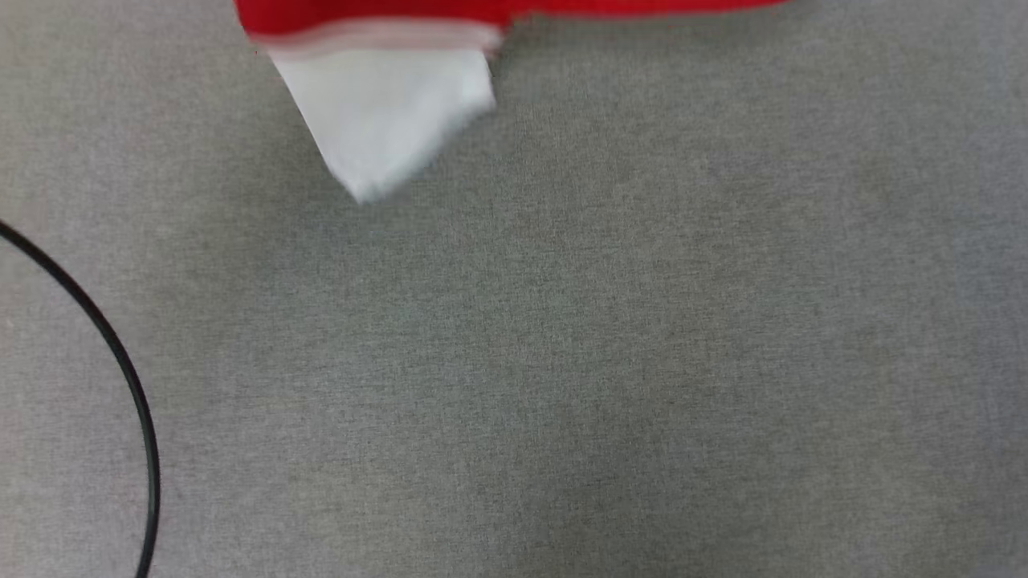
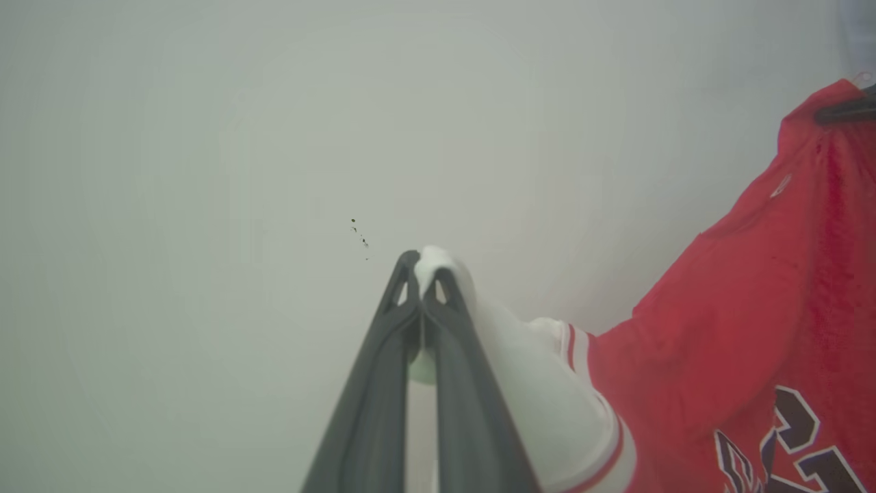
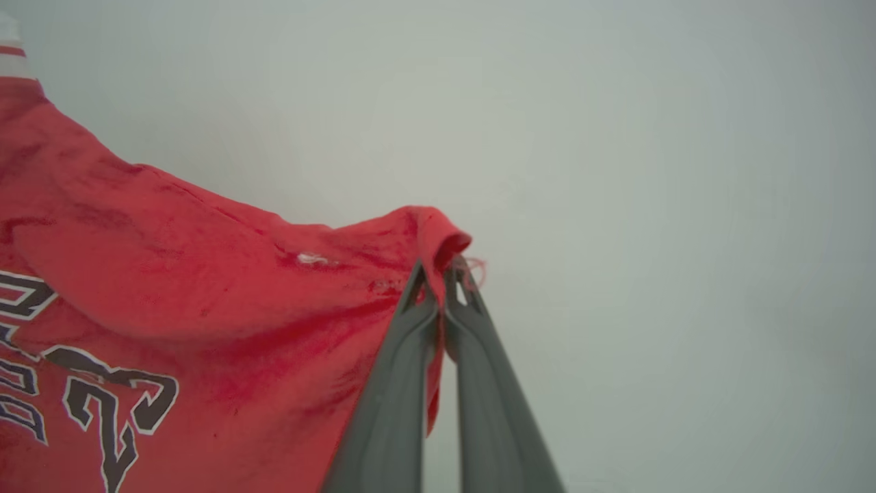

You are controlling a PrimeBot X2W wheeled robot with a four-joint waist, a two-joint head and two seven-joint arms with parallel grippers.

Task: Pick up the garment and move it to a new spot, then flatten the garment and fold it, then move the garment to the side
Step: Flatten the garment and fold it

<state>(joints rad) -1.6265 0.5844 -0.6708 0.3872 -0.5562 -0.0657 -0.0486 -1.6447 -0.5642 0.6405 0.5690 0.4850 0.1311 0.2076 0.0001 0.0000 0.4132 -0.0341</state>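
Note:
The garment (image 1: 377, 104) is a red jersey with white sleeves, and it hangs in the air. In the head view its red edge crosses the top and one white sleeve dangles over the grey table (image 1: 562, 361). My left gripper (image 2: 426, 263) is shut on the white sleeve of the garment (image 2: 725, 356). In the right wrist view my right gripper (image 3: 441, 274) is shut on a red corner of the garment (image 3: 191, 274). The black white-outlined print shows low in both wrist views. The other gripper's dark fingers (image 2: 845, 109) pinch the far red corner in the left wrist view.
A thin black curved line (image 1: 120, 361) runs across the table at the lower left of the head view. Grey cloth covers the table all around. A pale plain wall (image 2: 205, 171) lies behind the garment in both wrist views.

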